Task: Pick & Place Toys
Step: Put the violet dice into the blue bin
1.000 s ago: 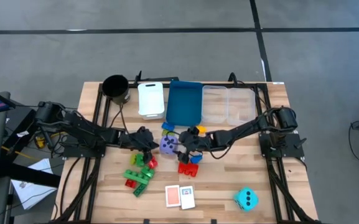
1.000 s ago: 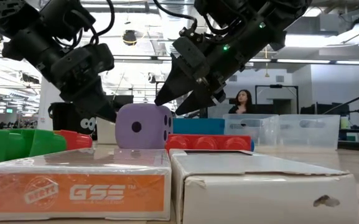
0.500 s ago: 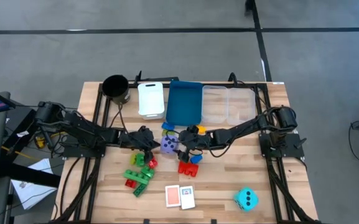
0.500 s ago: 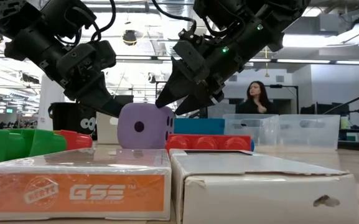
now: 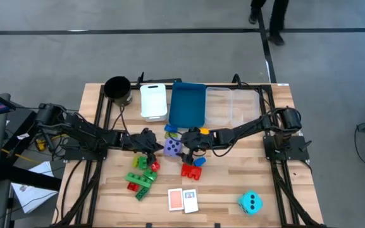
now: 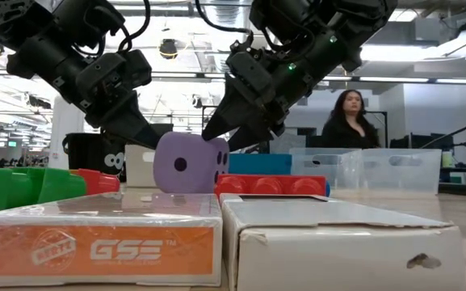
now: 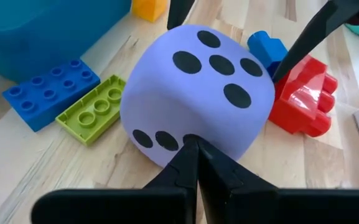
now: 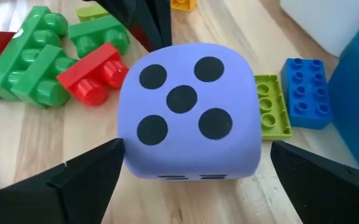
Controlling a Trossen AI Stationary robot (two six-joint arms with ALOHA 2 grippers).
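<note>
Between the right gripper's (image 8: 185, 180) wide-spread fingers sits the purple die (image 8: 188, 112), ungrasped; left gripper (image 7: 195, 149), clenched empty, seemingly touches its opposite face.

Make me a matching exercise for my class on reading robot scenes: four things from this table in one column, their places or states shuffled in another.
Things:
1. purple die
2. cyan die
3. left hand
4. right hand

Places or states:
A. shut, tips at the purple die's side
B. alone near the table's front right corner
C. open, fingers straddling the purple die
D. between the two hands

Pairs: 1-D, 2-B, 3-A, 4-C
</note>
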